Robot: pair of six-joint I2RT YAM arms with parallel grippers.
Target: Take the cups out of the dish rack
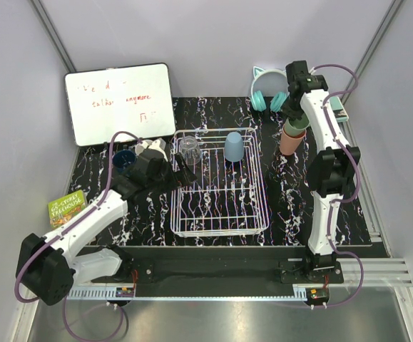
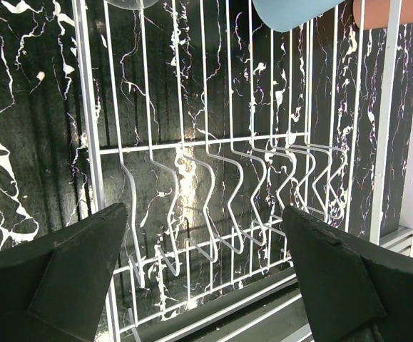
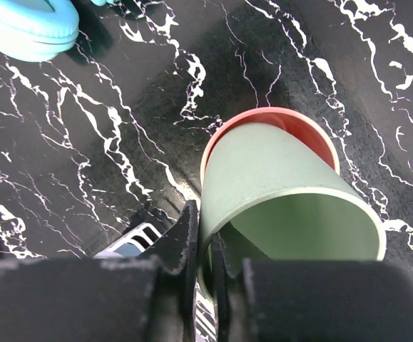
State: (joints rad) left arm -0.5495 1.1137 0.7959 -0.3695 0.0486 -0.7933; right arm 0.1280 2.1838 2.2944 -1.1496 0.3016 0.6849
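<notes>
The green cup (image 3: pixel 284 206) is clamped by its rim in the right gripper (image 3: pixel 205 235) and partly nested in the pink cup (image 3: pixel 313 135) on the counter (image 1: pixel 292 206) beside the dish rack (image 1: pixel 220 231), where the blue cup (image 1: pixel 233 147) and the clear glass (image 1: pixel 187 147) are left to unload, near the left gripper (image 2: pixel 205 214), which is held wide apart.

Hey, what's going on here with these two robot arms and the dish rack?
The right gripper pinches the rim of a sage-green cup, which is nested in a salmon-pink cup on the table to the right of the dish rack. The left gripper hangs open above the rack's left side. A clear glass and a light-blue cup are in the rack. A dark navy mug stands on the table to its left.
</notes>
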